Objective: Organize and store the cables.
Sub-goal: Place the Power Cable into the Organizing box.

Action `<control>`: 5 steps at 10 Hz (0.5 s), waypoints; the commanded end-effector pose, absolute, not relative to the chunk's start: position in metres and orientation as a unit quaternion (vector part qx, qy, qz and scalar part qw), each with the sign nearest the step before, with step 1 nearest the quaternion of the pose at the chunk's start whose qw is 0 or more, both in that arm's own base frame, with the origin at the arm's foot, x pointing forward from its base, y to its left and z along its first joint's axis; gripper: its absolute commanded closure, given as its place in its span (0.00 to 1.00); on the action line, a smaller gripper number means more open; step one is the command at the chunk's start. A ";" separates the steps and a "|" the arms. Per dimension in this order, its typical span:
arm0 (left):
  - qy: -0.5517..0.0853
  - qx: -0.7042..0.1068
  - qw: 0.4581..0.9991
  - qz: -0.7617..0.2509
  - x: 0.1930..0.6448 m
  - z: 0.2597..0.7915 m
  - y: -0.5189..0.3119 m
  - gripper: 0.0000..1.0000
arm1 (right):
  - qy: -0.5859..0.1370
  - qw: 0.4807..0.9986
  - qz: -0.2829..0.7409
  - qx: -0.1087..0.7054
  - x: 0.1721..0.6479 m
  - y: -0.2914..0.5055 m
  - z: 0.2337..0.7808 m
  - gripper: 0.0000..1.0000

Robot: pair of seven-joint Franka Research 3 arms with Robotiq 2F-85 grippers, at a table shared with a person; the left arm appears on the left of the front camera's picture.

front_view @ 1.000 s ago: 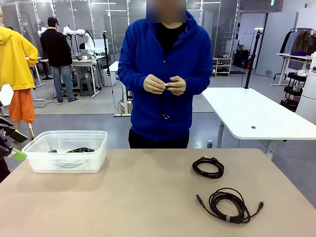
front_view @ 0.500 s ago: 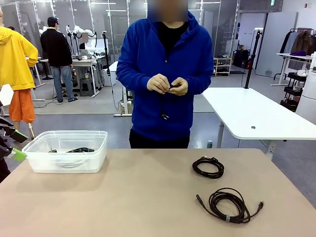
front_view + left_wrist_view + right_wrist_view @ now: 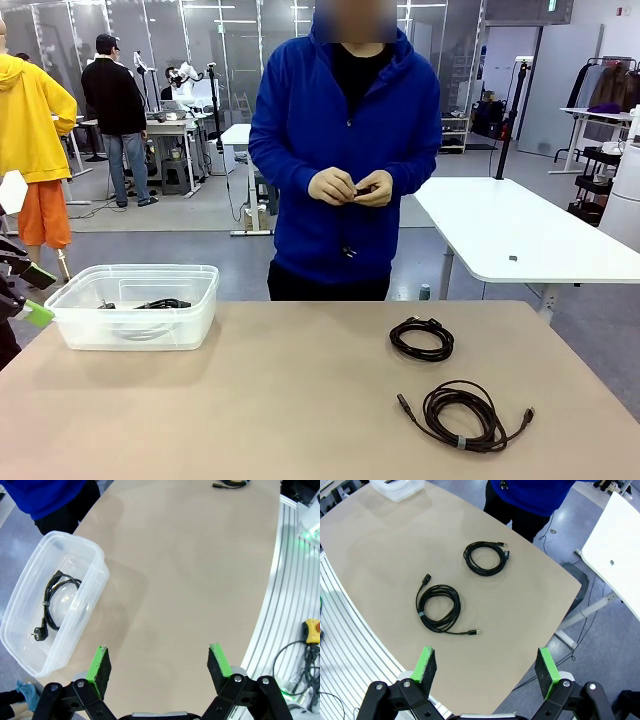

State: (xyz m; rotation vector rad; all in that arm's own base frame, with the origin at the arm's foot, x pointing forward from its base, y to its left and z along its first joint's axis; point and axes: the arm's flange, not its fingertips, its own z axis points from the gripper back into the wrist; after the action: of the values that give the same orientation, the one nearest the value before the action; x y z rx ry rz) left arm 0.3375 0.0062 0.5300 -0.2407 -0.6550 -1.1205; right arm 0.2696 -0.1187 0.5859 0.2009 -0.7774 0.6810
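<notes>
Two coiled cables lie on the right half of the tan table: a small black cable [image 3: 421, 338] [image 3: 486, 557] farther back and a larger dark-brown cable [image 3: 462, 415] [image 3: 439, 606] nearer the front. Another black cable [image 3: 56, 601] [image 3: 160, 303] lies inside the clear plastic bin [image 3: 135, 305] [image 3: 30, 580] at the table's left. The person in blue holds a thin black cable [image 3: 349, 215] in both hands, its plug dangling. My left gripper [image 3: 159, 664] hangs open above the table beside the bin; its green fingertips [image 3: 36, 312] show at the left edge. High over the right side, my right gripper [image 3: 486, 670] is open.
A white table [image 3: 520, 235] stands behind on the right. Other people stand far off at the back left. The table's curved edge and a ribbed metal floor [image 3: 290, 595] lie below both grippers. The table's middle is bare.
The person has shifted slightly to the right and lowered both hands a little while working the cable. Neither arm nor the cables on the table have moved.
</notes>
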 end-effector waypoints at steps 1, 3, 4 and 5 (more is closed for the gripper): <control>-0.301 -0.110 0.794 -0.516 0.336 0.530 0.004 0.02 | -0.372 0.862 0.330 0.096 0.270 -0.120 0.585 0.00; -0.301 -0.110 0.794 -0.516 0.336 0.530 0.004 0.02 | -0.372 0.862 0.330 0.096 0.270 -0.120 0.585 0.00; -0.301 -0.110 0.794 -0.516 0.336 0.530 0.004 0.02 | -0.372 0.862 0.330 0.096 0.270 -0.120 0.585 0.00; -0.301 -0.110 0.794 -0.516 0.336 0.530 0.004 0.02 | -0.372 0.862 0.330 0.096 0.270 -0.120 0.585 0.00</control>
State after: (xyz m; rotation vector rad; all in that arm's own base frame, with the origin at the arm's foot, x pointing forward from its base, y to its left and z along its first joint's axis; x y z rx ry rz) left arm 0.3375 0.0062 0.5300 -0.2408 -0.6550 -1.1205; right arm 0.2696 -0.1187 0.5859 0.2009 -0.7774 0.6810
